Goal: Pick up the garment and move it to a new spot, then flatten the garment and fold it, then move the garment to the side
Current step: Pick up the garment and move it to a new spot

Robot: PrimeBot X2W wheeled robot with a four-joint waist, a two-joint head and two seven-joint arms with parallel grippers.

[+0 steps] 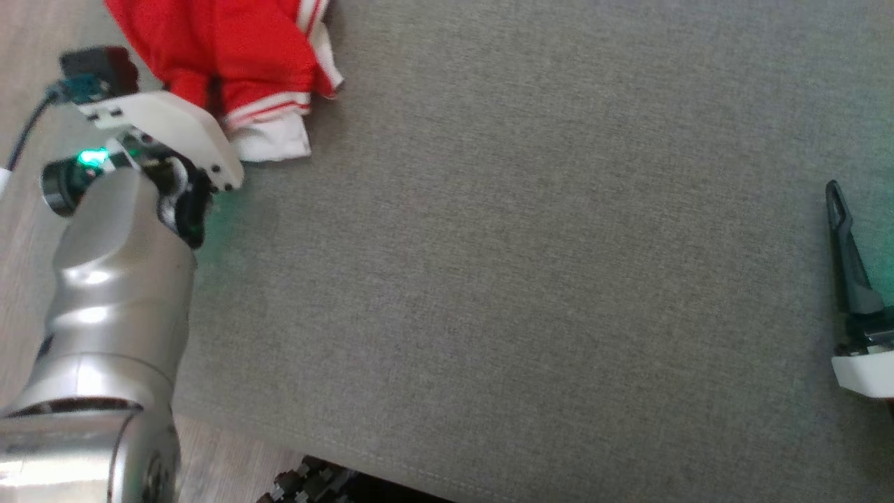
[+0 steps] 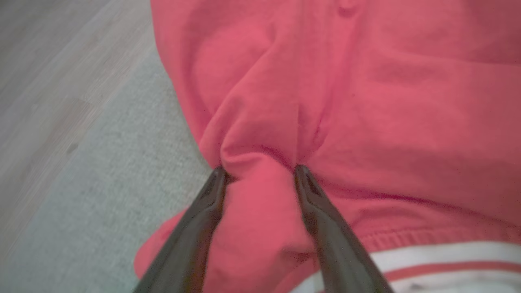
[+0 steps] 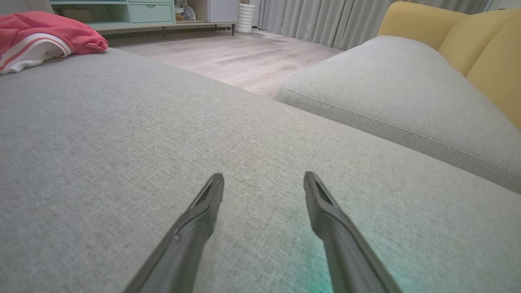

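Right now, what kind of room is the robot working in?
Most likely a home living room: a grey upholstered seat cushion, a yellow sofa backrest, and long curtains at the far side.

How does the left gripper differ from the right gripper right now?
The left gripper has its fingertips pressed into the red garment, a fold bunched between them; the right gripper has nothing between its fingers. The left gripper is at the edge of the grey cushion; the right gripper is over bare cushion, well away from the garment. Both stand wide open.
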